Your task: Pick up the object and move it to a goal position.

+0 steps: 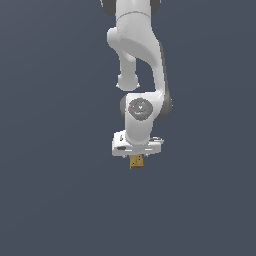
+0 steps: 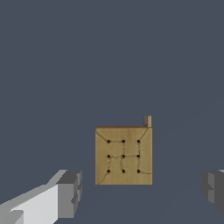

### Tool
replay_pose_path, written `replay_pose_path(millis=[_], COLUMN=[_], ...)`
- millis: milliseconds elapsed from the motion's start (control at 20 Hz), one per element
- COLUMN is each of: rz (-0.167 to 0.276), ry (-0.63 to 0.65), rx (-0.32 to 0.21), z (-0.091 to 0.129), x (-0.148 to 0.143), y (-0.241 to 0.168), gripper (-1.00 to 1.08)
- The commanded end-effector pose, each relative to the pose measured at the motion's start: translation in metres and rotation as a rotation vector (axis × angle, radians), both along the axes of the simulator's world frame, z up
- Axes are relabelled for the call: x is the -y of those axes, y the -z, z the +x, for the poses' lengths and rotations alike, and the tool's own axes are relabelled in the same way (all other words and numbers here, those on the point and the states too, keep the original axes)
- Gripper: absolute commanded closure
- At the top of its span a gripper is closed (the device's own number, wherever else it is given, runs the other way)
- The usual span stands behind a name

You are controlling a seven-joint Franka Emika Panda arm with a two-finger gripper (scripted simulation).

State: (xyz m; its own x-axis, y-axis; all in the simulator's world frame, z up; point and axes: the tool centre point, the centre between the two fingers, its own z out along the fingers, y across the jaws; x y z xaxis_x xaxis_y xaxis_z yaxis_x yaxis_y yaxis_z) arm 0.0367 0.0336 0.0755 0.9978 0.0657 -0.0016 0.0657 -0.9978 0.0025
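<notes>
From where I stand the tool (image 1: 136,159) hangs right over the block (image 1: 135,161), which peeks out at its six o'clock; in the wrist view the block (image 2: 124,155) sits squarely between the spread fingers (image 2: 70,192), both clear of it

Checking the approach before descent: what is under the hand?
The tan block sits below the open hand, between its fingers, untouched. The block's underside is hidden.

The block (image 2: 124,155) looks like matt tan wood, faintly cracked and dark-dotted; the gripper (image 2: 142,192) looks smooth white and grey plastic.
</notes>
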Motion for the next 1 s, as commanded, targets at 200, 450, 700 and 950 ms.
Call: replay_pose_path(millis=[200,450,700,950], rz=[0.003,0.002,0.002,0.003], ry=[-0.007,-0.007,-0.007,-0.007], rx=[0.001,0.0,0.001,0.001], z=[0.004,0.003,0.003,0.002], x=[-0.006,-0.005,-0.006,-0.006], y=[0.014,0.017,0.036,0.059], gripper=[-0.92,-0.92,-0.92,-0.92])
